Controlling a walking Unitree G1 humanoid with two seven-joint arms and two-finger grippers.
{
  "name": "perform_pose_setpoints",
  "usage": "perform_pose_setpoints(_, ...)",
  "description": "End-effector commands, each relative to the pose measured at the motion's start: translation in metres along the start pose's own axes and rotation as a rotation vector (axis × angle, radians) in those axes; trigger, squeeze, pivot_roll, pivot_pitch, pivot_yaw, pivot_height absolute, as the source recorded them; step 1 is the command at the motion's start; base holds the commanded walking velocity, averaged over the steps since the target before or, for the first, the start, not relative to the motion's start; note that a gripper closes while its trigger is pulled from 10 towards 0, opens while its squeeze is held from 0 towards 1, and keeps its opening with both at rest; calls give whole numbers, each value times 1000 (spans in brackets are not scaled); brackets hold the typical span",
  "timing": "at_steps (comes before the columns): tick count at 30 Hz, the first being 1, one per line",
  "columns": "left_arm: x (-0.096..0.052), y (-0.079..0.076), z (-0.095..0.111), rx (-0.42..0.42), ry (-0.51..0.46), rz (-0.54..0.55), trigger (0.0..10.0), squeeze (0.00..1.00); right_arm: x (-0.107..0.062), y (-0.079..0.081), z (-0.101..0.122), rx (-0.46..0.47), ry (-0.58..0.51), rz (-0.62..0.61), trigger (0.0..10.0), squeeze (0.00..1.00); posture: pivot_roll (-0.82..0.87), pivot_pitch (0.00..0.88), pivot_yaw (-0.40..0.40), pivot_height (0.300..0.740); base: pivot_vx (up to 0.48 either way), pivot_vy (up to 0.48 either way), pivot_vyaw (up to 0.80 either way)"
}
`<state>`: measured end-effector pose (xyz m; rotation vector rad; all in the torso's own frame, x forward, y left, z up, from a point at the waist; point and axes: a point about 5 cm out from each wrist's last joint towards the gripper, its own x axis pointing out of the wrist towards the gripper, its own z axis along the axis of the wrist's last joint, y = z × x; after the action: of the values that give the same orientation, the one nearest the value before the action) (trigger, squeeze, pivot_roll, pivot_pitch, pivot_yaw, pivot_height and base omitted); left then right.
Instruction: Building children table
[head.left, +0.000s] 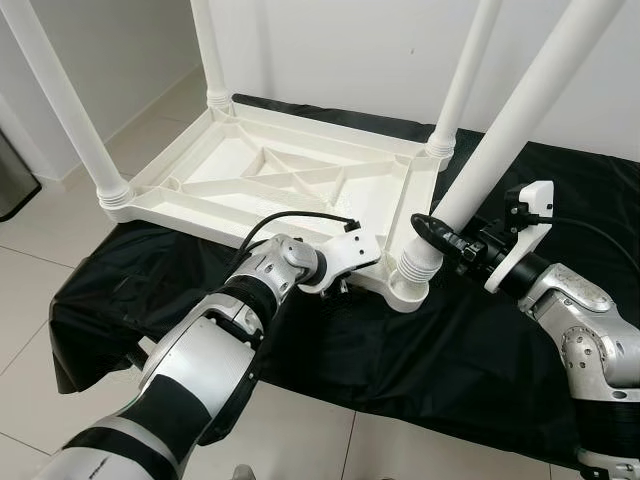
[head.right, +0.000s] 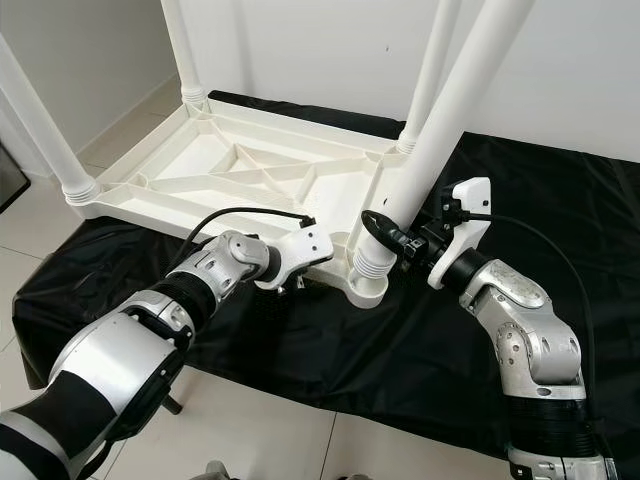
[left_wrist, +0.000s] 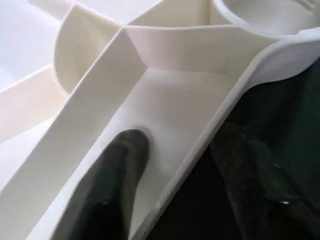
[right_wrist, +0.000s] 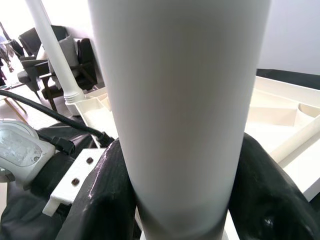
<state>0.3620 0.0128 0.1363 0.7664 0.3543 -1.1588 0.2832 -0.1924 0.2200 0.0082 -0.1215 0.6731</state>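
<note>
Left claw (head.left: 345, 283) straddles ribbed tabletop (head.left: 290, 175) rim; right claw (head.left: 432, 232) clasps smooth leg (head.left: 510, 125).

The table top (head.left: 290, 175) and its legs (head.left: 500, 150) appeared as smooth white moulded plastic with a faint sheen. The cloth (head.left: 470, 350) beneath was black, slightly glossy and creased. The floor (head.left: 40, 340) was pale glossy tile. Both arms (head.left: 200, 370) showed satin silver casings.
</note>
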Motion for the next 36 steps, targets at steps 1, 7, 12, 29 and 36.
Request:
perform_pose_setpoints(1, 5, -18, -26, -61, 81, -95, 0, 0, -2, 1, 4, -20, -15, -1, 10000, 0, -96, 65, 22, 740, 0, 0, 0)
perform_pose_setpoints(7, 4, -16, -29, -45, 112, -77, 10000, 0, -3, 2, 3, -25, -15, 0, 10000, 0, -92, 68, 22, 740, 0, 0, 0)
perform_pose_setpoints(12, 3, -14, -28, -60, 98, -69, 0, 0, -6, 3, 0, -39, 2, 9, 10000, 0, -92, 71, 21, 740, 0, 0, 0)
perform_pose_setpoints(29, -1, -8, -19, -42, 32, -55, 10000, 0, 4, 7, -10, -15, -36, 15, 10000, 0, -84, 68, 10, 740, 0, 0, 0)
perform_pose_setpoints(36, -3, -8, -12, 5, -24, -104, 10000, 0, 12, 6, -17, 7, -40, 32, 10000, 0, -76, 59, 1, 740, 0, 0, 0)
